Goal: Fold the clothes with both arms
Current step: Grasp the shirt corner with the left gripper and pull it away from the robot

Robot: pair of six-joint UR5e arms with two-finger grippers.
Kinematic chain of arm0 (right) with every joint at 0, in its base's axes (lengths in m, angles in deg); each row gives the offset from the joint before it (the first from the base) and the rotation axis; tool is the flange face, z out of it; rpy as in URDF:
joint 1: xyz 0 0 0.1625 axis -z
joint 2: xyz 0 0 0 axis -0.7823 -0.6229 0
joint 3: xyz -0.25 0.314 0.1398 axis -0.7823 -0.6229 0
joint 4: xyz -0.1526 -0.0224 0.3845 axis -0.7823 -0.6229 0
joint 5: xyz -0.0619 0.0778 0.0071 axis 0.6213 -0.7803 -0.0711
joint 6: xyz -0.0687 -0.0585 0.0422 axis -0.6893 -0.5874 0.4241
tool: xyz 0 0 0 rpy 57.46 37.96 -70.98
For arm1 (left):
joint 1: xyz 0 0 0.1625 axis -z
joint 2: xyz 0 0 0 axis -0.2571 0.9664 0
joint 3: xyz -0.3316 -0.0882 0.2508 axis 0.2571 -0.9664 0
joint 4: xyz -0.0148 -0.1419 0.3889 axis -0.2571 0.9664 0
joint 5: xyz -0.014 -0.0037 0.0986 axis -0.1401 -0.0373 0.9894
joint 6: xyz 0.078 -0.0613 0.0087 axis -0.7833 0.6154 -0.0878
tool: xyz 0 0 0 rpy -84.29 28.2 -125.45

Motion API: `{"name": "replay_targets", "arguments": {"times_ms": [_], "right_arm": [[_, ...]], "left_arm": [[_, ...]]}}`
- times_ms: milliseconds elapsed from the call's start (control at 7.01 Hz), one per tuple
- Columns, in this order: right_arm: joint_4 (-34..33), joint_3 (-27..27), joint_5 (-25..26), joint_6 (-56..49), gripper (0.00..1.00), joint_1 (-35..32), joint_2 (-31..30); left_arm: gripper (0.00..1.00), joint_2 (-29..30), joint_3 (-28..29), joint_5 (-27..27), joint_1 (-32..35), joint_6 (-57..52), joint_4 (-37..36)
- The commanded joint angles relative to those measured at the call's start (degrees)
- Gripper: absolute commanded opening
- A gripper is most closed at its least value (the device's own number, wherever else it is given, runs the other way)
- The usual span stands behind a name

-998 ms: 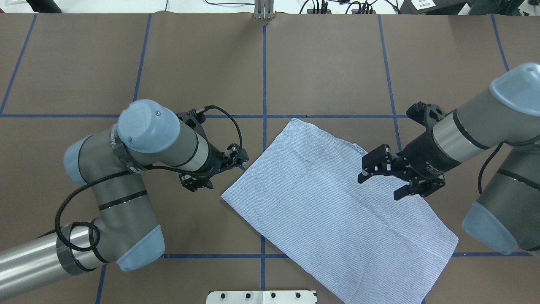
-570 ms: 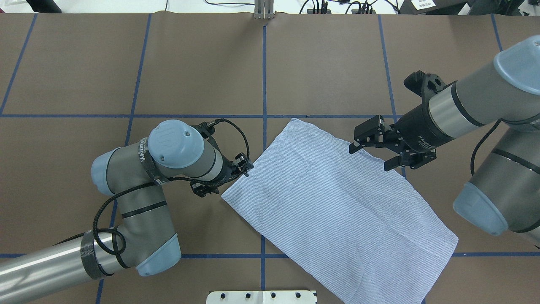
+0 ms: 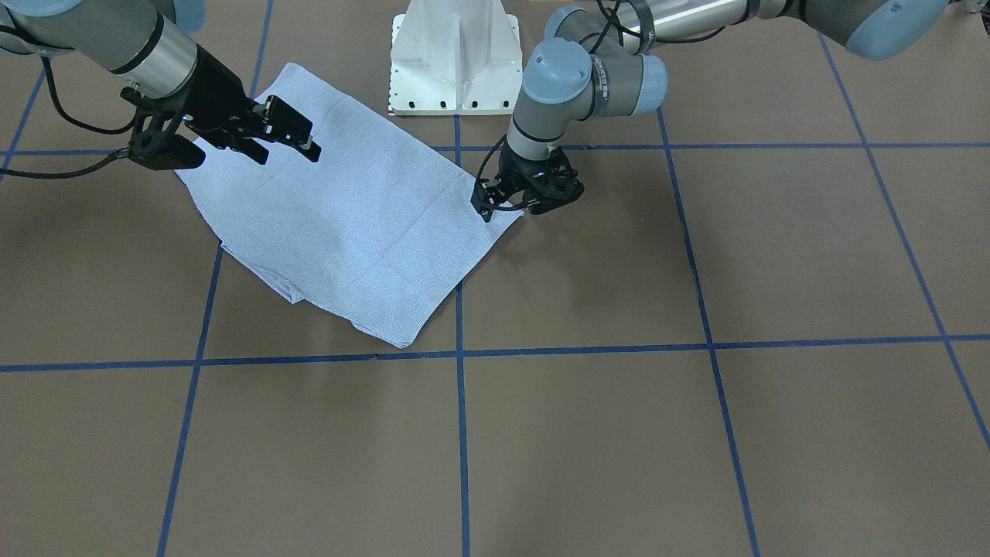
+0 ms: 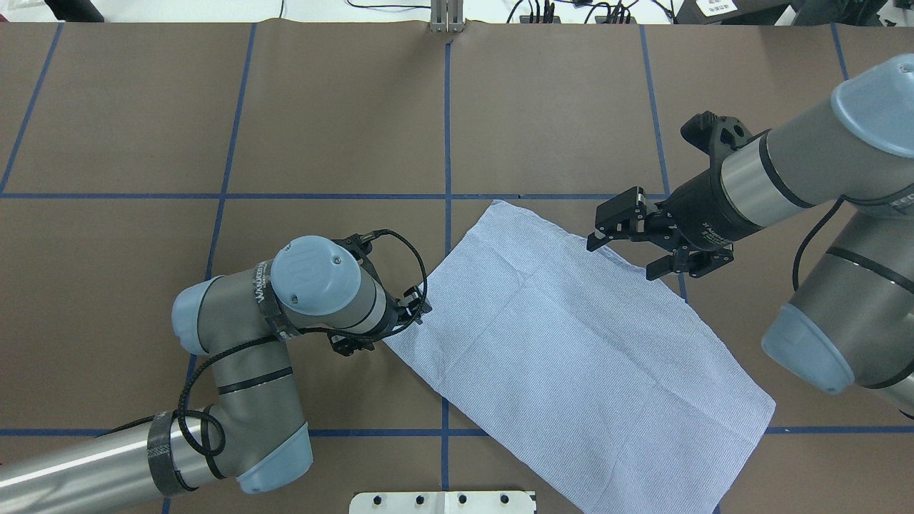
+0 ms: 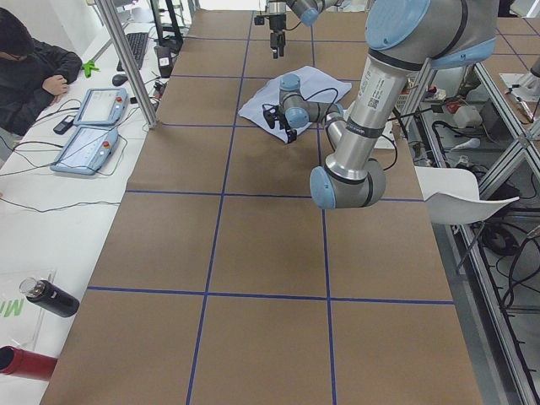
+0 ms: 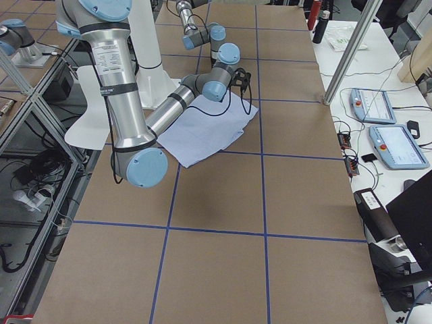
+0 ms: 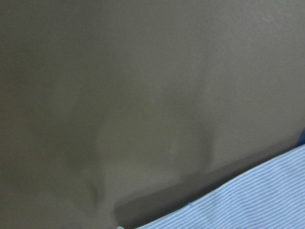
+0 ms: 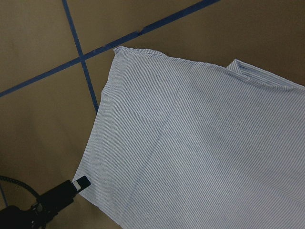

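Striped shirt point(image 4: 571, 343) lies folded flat; right jaws spread above its edge; left jaws' state unclear.

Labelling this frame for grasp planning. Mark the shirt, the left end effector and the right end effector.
shirt point(image 4: 571, 350): overhead exterior view, middle of the folded fabric.
left end effector point(image 3: 521, 201): exterior front-facing view, between its fingertips.
right end effector point(image 4: 621, 260): overhead exterior view, between its fingertips.
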Motion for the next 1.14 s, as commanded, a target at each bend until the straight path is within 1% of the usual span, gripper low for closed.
{"name": "replay_targets", "arguments": {"times_ms": [0, 428, 570, 713, 856, 998], "right_arm": [[0.0, 0.0, 0.01, 0.03, 1.0, -0.03, 0.0], [0.0, 0.08, -0.07, 0.03, 1.0, -0.03, 0.09], [0.0, 0.17, -0.07, 0.03, 1.0, -0.03, 0.09], [0.0, 0.17, -0.07, 0.03, 1.0, -0.03, 0.0], [0.0, 0.09, 0.01, 0.03, 1.0, -0.03, -0.08], [0.0, 0.09, -0.07, 0.03, 1.0, -0.03, -0.35]], "left_arm": [[0.85, -0.01, 0.13, 0.21, -0.42, 0.08, -0.17], [0.77, -0.62, 0.39, 0.56, 0.37, 0.08, -0.26], [0.7, -0.63, 0.48, 0.56, 0.46, 0.08, -0.26], [0.6, -0.54, 0.39, 0.56, 0.46, 0.17, -0.26], [0.48, -0.54, 0.39, 0.56, 0.37, 0.09, -0.26], [0.33, -0.54, 0.39, 0.56, 0.28, 0.08, -0.26]]}}
